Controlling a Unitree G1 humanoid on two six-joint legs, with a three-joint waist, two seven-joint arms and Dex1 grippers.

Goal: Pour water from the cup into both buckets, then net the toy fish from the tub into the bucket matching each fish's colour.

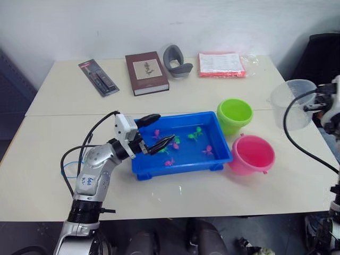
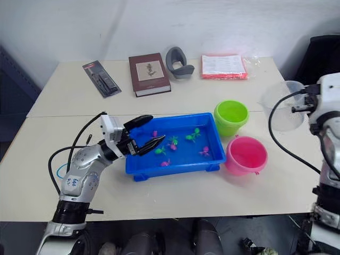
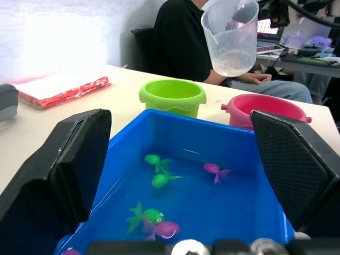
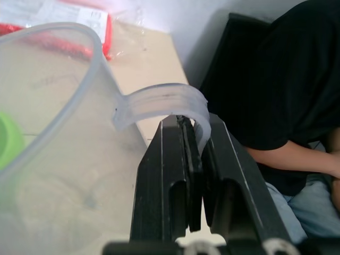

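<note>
The blue tub (image 1: pixel 181 166) sits mid-table with water and several small toy fish, green (image 1: pixel 194 134) and pink (image 1: pixel 207 150). My left gripper (image 1: pixel 162 128) hangs open over the tub's left end, with nothing between its fingers. Just right of the tub stand the lime green bucket (image 1: pixel 234 113) and, nearer to me, the pink bucket (image 1: pixel 251 154). My right gripper (image 4: pixel 195 127) is shut on the side handle of the clear cup (image 1: pixel 293 103). It holds the cup roughly upright in the air at the table's right edge, beyond the buckets. A little water lies in the cup's bottom (image 3: pixel 232 64).
Along the table's far side lie a black package (image 1: pixel 99 77), a brown book (image 1: pixel 146 72), a grey curved object (image 1: pixel 177 61) and a red-edged packet (image 1: pixel 221 64). A person in a black top (image 3: pixel 186 42) sits just off the table's right side.
</note>
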